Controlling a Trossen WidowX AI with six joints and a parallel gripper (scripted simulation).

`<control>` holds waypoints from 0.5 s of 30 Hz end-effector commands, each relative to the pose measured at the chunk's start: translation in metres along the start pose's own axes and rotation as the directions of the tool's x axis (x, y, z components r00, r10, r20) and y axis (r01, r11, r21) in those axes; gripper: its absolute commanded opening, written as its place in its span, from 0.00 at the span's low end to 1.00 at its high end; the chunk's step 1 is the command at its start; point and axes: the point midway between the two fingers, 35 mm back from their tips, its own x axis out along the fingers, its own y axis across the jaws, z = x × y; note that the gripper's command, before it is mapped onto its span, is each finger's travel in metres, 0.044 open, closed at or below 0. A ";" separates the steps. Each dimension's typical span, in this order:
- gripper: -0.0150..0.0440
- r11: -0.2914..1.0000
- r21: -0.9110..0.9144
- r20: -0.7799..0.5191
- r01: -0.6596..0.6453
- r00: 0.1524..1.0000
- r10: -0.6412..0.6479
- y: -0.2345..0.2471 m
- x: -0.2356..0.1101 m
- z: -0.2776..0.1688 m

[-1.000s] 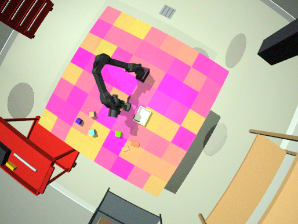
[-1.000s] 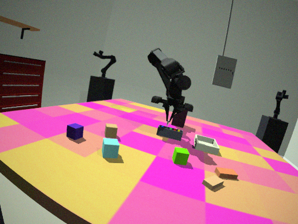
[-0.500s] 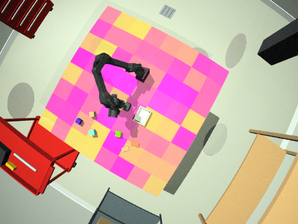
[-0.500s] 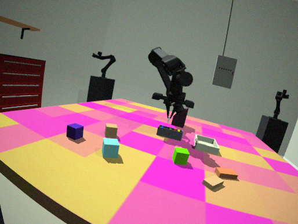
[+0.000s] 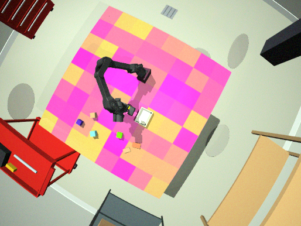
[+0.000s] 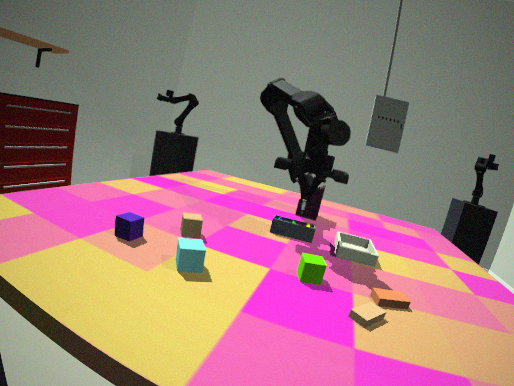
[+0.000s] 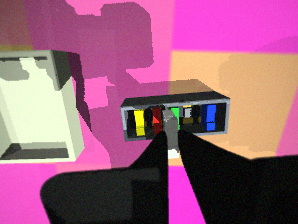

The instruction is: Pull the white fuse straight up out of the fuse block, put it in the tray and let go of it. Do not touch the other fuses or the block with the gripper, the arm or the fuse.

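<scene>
Grey-walled workshop, red cart [image 5: 44, 152] and dark red drawer cabinet [image 6: 35, 142] off the worktop's sides, spare arms on black pedestals at the back. The worktop [image 6: 125, 320] is a patchwork of pink, magenta and yellow-orange squares. Black arm [image 5: 102, 85] is bent over the middle of it, base [image 5: 145, 74] toward the far edge in the top view. Gripper [image 7: 171, 142] points down, fingers clenched on the white fuse [image 7: 170, 131]; the fuse sits pinched between the two dark fingers, lifted above the fuse block [image 7: 175, 118], seen in the wrist view in front of the slots. In the block: yellow fuse [image 7: 139, 122], red fuse [image 7: 156, 121], green fuse [image 7: 175, 113] and blue fuse [image 7: 210, 117], plus a small grey-and-orange piece [image 7: 188, 113] between green and blue; cannot tell what that is. Exterior view shows the gripper hanging just over the block's far side, not touching it. White tray [image 6: 356, 248] lies just beside the block, on the side toward the right edge in the exterior view, open side up. Nearer the front edge: purple cube [image 6: 129, 225], tan cube [image 6: 191, 224], cyan cube [image 6: 191, 254], green cube [image 6: 311, 268]. Orange flat block [image 6: 390, 298] and tan flat block [image 6: 367, 314] lie close together toward the front right corner.
</scene>
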 end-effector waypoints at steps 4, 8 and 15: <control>0.25 1.000 -0.001 -0.003 -0.007 1.000 0.007 0.038 -0.002 0.008; 0.25 1.000 -0.001 -0.003 -0.010 1.000 0.010 0.062 -0.002 0.012; 0.25 1.000 0.000 -0.004 -0.010 1.000 0.010 0.104 -0.002 0.013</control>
